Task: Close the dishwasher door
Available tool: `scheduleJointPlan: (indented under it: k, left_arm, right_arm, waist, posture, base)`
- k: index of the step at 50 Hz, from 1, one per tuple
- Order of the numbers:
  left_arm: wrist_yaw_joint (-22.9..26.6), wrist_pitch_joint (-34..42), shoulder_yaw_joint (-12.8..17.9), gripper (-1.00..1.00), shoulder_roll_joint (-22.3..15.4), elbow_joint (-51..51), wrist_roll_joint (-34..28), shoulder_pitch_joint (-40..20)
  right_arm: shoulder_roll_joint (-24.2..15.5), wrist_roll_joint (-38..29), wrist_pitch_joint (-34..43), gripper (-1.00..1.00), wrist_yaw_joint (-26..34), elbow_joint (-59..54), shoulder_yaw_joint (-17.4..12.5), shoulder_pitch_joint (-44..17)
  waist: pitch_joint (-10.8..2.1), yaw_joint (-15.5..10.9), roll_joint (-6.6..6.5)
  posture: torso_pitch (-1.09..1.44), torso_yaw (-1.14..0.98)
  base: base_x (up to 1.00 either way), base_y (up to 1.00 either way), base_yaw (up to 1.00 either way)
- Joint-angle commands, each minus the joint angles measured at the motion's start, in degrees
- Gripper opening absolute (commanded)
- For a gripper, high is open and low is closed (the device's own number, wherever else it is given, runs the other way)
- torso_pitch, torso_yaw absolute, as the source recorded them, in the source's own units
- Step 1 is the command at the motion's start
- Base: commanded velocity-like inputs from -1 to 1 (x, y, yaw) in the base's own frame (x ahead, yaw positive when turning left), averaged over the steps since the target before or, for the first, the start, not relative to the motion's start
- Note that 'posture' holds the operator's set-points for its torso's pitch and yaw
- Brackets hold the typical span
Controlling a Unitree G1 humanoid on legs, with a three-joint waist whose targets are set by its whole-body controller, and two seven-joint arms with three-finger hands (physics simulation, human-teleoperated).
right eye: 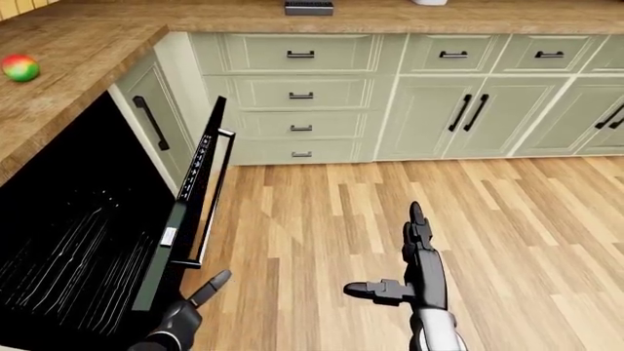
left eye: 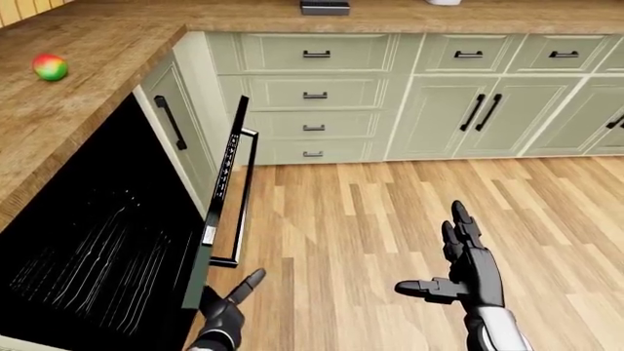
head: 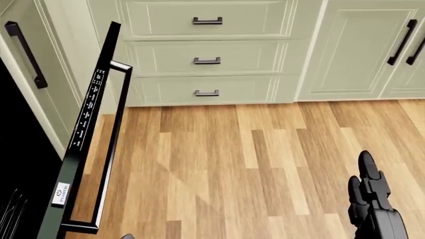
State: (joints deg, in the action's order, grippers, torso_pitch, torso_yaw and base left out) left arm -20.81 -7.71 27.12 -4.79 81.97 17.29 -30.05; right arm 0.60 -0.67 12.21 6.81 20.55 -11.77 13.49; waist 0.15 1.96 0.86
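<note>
The dishwasher door [left eye: 222, 196] stands partly open at the left of the left-eye view, tilted well outward, its black control strip and bar handle [left eye: 242, 197] facing right. The dark dishwasher interior [left eye: 97, 241] with its wire racks shows to the door's left. My left hand [left eye: 230, 307] is open at the bottom of the view, fingers spread, just below the door's lower corner; whether it touches the door I cannot tell. My right hand [left eye: 466, 256] is open and empty over the wooden floor, well to the right of the door.
A wooden counter [left eye: 88, 95] runs above the dishwasher, with a red-green apple [left eye: 50, 66] on it. Pale green cabinets and drawers [left eye: 312, 95] with black handles line the top of the view. The wood plank floor [left eye: 390, 212] spreads to the right.
</note>
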Motion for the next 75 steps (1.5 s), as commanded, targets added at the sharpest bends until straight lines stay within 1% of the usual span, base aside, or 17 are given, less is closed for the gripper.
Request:
scheduleJointPlan:
  k: [1, 18, 34, 53, 75]
  left_arm:
    - [-2.2, -3.4, 0.5, 1.00, -2.9, -2.7, 0.2, -1.2]
    - [-2.6, -2.8, 1.2, 1.00, -5.5, -2.7, 1.9, -1.4]
    - [-2.8, -2.2, 2.3, 1.00, -8.0, -2.7, 2.8, -0.9]
    - [-3.3, -1.7, 2.9, 1.00, -10.5, -2.8, 3.8, -1.4]
    - [-4.7, -1.3, 3.7, 1.00, -13.3, -2.8, 5.4, -2.2]
  right_arm:
    - [-0.3, 0.3, -1.7, 1.00, 0.0, 2.6, -0.3, -0.5]
    - [-0.1, 0.4, -2.3, 1.00, 0.3, 2.4, -0.9, -0.1]
    - [-0.2, 0.1, -0.9, 1.00, 0.2, 3.6, -0.6, -0.5]
    - [-0.2, 0.4, -1.9, 1.00, 0.4, 2.6, -1.2, -0.5]
    - [0.0, 0.8, -2.4, 1.00, 0.6, 2.5, -1.6, 0.1]
  waist:
    - [-0.95, -0.5, -0.34]
    - [-1.01, -0.6, -0.66]
    - [-0.88, -0.7, -1.03]
    - [-0.62, -0.5, -1.20]
    - [-0.62, -0.5, -1.31]
  posture:
    - [0.00, 0.00]
    - [0.00, 0.00]
    - [0.00, 0.00]
    - [0.00, 0.00]
    - [0.00, 0.00]
  base:
    - [0.00, 0.00, 0.00]
    - [0.00, 0.00, 0.00]
    - [0.00, 0.00, 0.00]
    - [0.00, 0.00, 0.00]
    - [0.00, 0.00, 0.00]
